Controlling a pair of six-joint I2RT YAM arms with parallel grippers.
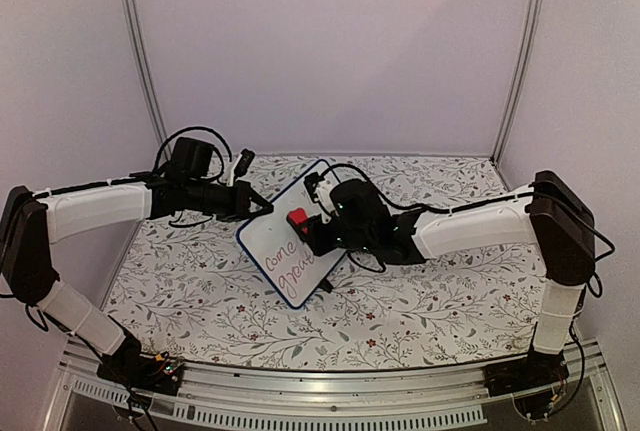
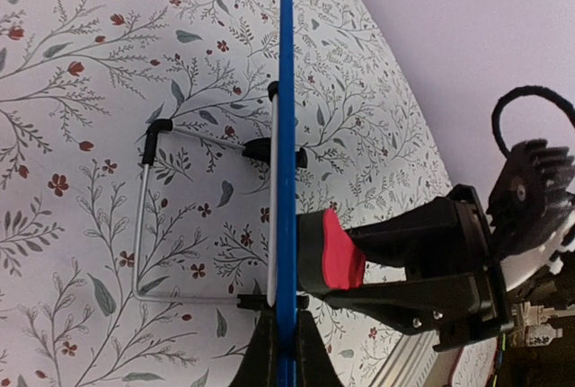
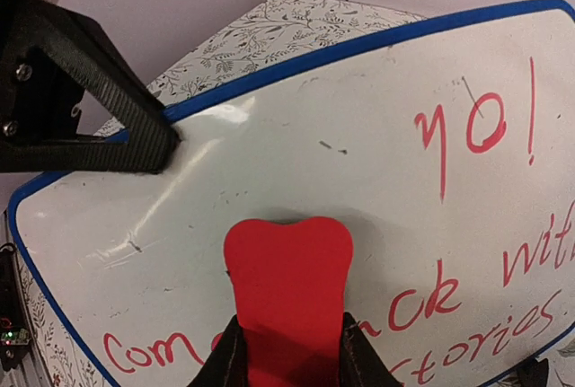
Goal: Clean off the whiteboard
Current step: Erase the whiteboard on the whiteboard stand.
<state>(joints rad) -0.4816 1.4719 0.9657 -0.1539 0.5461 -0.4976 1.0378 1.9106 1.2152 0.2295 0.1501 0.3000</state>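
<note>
Overhead and wrist views of a two-arm station. The whiteboard stands near the middle of the flower-patterned surface, between the two arms, with its written face turned toward the right arm. We cannot tell whether its lower corner touches the surface.

The left end effector is clamped on the upper left edge of the board. In the left wrist view we see the board edge-on as a thin blue rim, with the two fingers closed on it at the bottom of the picture. A bent wire stand is clipped to the back of the board by two black feet.

The right end effector is closed on a red eraser, and the eraser's front end lies against the upper part of the white face. In the right wrist view the eraser projects from between the dark fingers onto the board, just above a line of red handwriting. We read "no!" at the upper right; the other lines are cut off by the frame. The area around the eraser bears only faint smudges. The left end effector appears here gripping the rim at the upper left.
</note>
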